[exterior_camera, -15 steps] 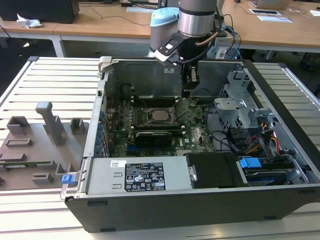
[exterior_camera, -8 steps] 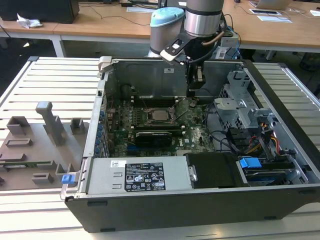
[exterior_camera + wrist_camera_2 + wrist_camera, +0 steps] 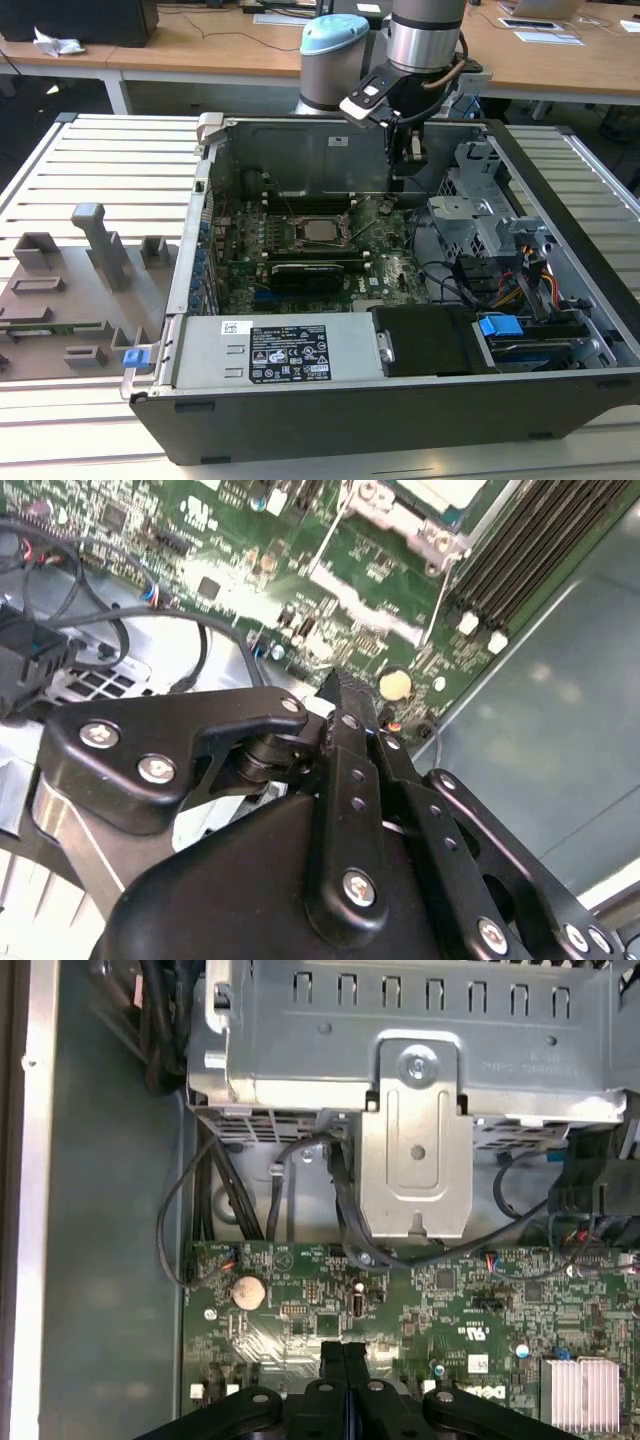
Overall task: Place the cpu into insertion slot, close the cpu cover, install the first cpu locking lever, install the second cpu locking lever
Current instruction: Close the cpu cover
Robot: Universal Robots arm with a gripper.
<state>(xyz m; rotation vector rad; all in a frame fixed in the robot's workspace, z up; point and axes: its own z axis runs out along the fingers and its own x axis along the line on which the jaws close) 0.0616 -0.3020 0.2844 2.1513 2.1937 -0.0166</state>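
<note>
Inside the open computer case, the cpu (image 3: 322, 229) lies with its silver-grey top up in the insertion slot (image 3: 303, 243) on the green board. A silver frame, the cpu cover (image 3: 400, 520), borders the chip; I cannot tell whether it is latched. Thin wire levers (image 3: 437, 590) run beside the socket. My gripper (image 3: 412, 160) hangs above the board, toward the exterior view's right of the socket and near the case's back wall. Its black fingers (image 3: 334, 1352) are pressed together with nothing between them, as both wrist views show (image 3: 350, 692).
A metal drive cage (image 3: 480, 215) with cables (image 3: 450, 280) stands on the exterior view's right. The power supply (image 3: 270, 350) lies along the front. A grey fixture tray (image 3: 70, 290) sits outside the case. A coin battery (image 3: 248, 1291) and memory slots (image 3: 530, 550) are on the board.
</note>
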